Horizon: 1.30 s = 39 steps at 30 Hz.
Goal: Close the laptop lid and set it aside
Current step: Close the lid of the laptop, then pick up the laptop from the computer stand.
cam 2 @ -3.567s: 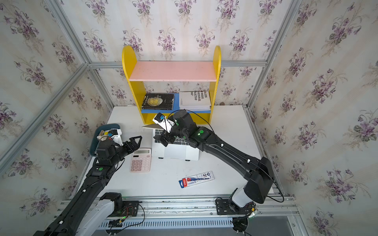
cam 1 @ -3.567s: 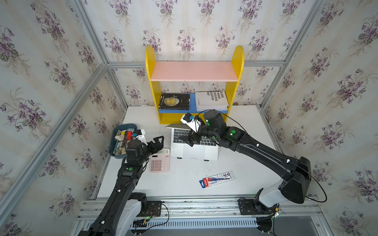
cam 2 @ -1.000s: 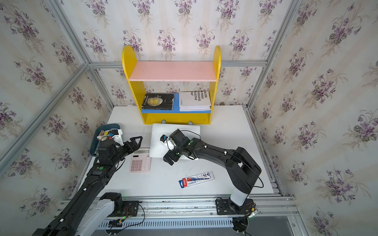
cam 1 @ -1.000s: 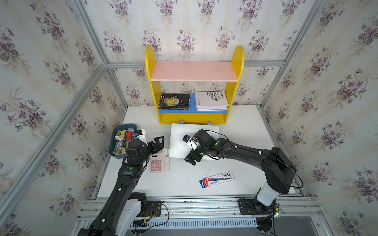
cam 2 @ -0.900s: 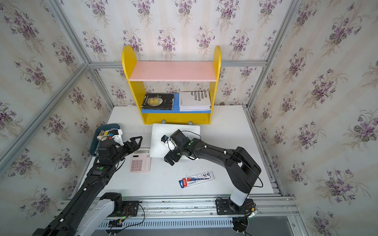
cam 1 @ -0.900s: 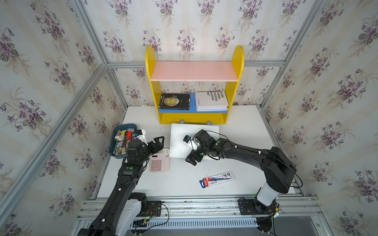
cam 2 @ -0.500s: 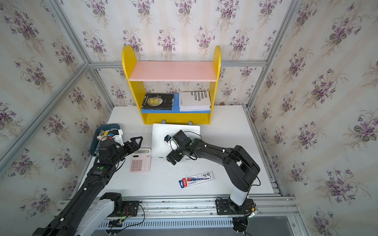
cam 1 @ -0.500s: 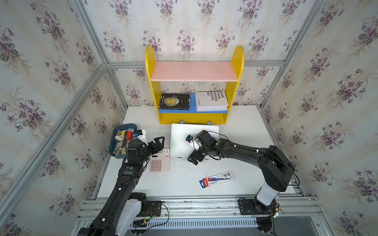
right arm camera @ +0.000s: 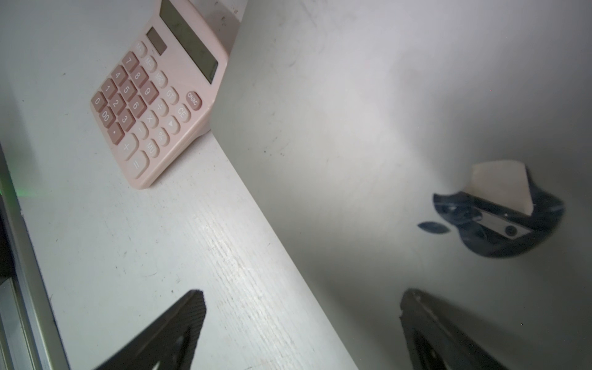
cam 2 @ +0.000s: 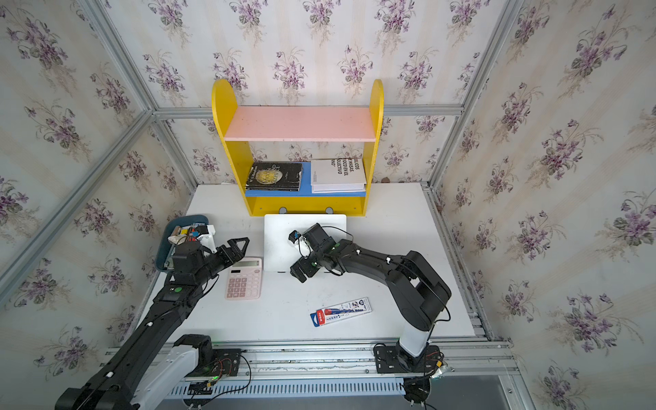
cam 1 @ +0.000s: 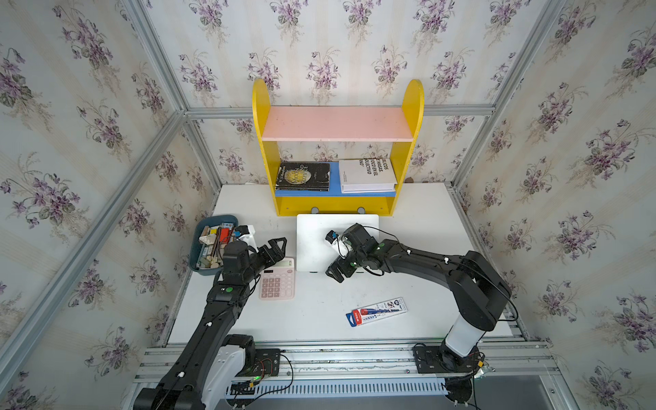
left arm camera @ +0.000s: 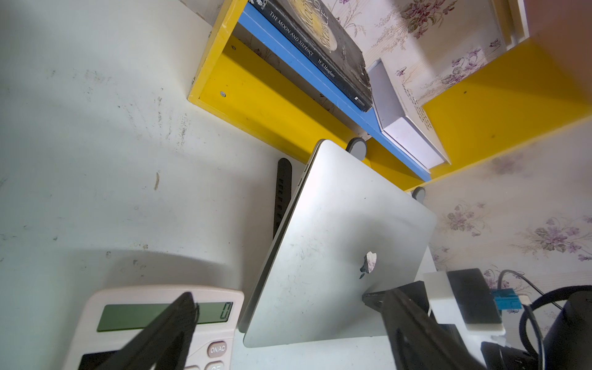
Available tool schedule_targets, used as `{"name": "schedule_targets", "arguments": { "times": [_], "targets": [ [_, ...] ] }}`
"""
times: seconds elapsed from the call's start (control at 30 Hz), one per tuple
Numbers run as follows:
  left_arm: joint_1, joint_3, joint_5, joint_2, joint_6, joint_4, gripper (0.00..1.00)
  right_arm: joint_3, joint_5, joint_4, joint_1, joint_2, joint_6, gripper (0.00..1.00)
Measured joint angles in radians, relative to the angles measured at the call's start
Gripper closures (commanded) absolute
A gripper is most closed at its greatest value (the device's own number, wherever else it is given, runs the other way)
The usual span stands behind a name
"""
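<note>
The right claw (cam 1: 336,272) hangs wide open and empty at the near edge of the slim silver aluminium laptop (cam 1: 316,241). In its wrist view one finger (right arm camera: 179,323) is over the white desk (right arm camera: 160,240) and the other is over the laptop lid (right arm camera: 352,128).

That flat silver-grey panel is shut down on the base. It is faintly scuffed and has a small dark apple logo (left arm camera: 368,266) at its centre. The laptop sits at the middle back of the desk, just in front of the yellow wooden shelf unit (cam 1: 333,204). A black stand strip (left arm camera: 283,192) shows beneath its side.

The left claw (cam 1: 277,248) is also spread open and grips nothing. It hovers over the display end of the pink calculator (cam 1: 277,280), just beside the laptop.

The count is two claws, one laptop and one calculator. Two books lie on the shelf's blue board, one black (cam 1: 301,176) and one white (cam 1: 367,175). There is also one blue bin (cam 1: 194,248) of oddments and one red-and-blue blister pack (cam 1: 377,311).
</note>
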Motion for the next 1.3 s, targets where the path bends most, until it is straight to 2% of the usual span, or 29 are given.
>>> {"name": "schedule_targets", "arguments": {
  "times": [0.27,0.57,0.93,1.1,1.3],
  "targets": [
    [-0.002,0.0,0.062,0.065,-0.014,0.055,0.07,-0.026,0.022,0.0,-0.009,-0.03,0.014,0.0],
    [-0.021,0.016,0.138,0.199,-0.018,0.133,0.13,-0.13,-0.005,0.085,-0.095,-0.207,0.081,0.0],
    [-0.077,0.051,0.173,0.345,-0.005,0.211,0.15,-0.395,-0.148,0.376,-0.376,-0.391,0.336,0.01],
    [-0.086,0.053,0.173,0.388,0.012,0.236,0.15,-0.529,-0.234,0.546,-0.446,-0.417,0.458,0.01],
    [-0.1,0.048,0.173,0.436,0.037,0.277,0.12,-0.642,-0.325,0.741,-0.497,-0.376,0.582,0.03]
  ]
}}
